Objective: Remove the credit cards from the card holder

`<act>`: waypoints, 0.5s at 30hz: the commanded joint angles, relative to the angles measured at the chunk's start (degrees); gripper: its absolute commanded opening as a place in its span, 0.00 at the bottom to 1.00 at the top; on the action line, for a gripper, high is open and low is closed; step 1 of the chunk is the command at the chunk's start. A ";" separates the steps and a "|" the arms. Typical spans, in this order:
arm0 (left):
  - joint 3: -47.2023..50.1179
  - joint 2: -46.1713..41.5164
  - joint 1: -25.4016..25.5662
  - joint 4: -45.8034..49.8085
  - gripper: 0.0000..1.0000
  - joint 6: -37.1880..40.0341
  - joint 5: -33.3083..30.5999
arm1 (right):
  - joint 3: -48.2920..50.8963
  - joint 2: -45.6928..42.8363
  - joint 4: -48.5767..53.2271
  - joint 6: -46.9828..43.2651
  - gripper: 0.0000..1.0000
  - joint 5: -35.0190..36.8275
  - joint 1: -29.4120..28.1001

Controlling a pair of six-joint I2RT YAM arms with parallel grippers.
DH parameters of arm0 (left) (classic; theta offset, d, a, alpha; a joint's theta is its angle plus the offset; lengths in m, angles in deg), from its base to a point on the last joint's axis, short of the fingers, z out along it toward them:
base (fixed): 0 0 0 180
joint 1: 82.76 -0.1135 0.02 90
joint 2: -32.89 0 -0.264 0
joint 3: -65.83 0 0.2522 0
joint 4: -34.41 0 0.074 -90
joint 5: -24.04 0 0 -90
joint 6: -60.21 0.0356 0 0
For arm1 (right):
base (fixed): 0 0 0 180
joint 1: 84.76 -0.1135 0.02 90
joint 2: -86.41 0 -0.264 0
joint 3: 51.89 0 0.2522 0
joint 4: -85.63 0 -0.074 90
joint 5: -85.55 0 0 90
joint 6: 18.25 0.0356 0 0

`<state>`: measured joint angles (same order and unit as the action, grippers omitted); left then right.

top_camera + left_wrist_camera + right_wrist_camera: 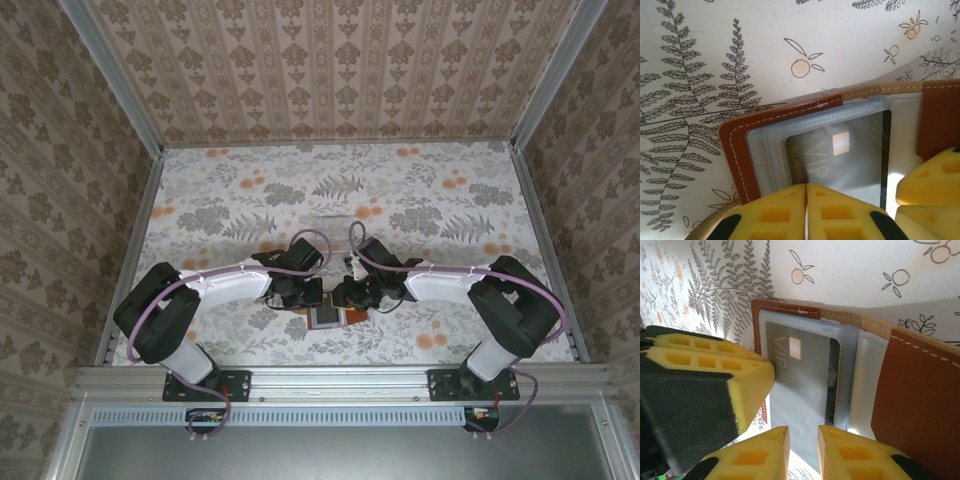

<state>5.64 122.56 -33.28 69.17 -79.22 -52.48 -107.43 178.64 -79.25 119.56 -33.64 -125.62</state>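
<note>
- Table (400, 190): walled on three sides, far half gives you open room.
- L arm (215, 285), R arm (450, 280) bent inward, meeting near-centre.
- Card holder (735, 150) lies open beneath; credit card (840, 160) in clear sleeve (765, 150).
- L gripper (806, 200) closed at card's edge; R gripper (803, 435) astride sleeve, grip: can't tell.

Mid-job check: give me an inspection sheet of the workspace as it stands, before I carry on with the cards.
Surface: floral-print table cover, lying flat.
Job's things: card holder lies open; a dark VIP card sits inside its clear sleeve.
Clutter: a faint clear box-like shape farther back, too faint to be sure.
Grippers: left gripper shut at the holder's edge; right gripper narrowly open over the sleeve.
Cables: purple cable looped at each wrist, away from the holder.
Surroundings: patterned walls; metal rail at the near edge.
</note>
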 commanded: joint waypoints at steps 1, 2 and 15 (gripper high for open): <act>1.36 0.89 0.32 2.58 0.08 1.16 -1.35 | -0.67 1.59 -1.36 0.26 0.22 -1.55 0.31; 1.39 0.87 0.34 2.56 0.08 1.18 -1.26 | -0.67 1.77 -1.58 0.32 0.22 -1.68 0.28; 1.40 1.10 0.36 2.21 0.08 1.44 -0.99 | -0.80 3.13 -2.78 0.76 0.20 -1.87 0.26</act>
<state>5.64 122.56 -33.28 69.17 -79.02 -52.48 -107.43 180.74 -80.91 119.96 -34.29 -125.62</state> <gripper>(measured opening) 0.080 0.204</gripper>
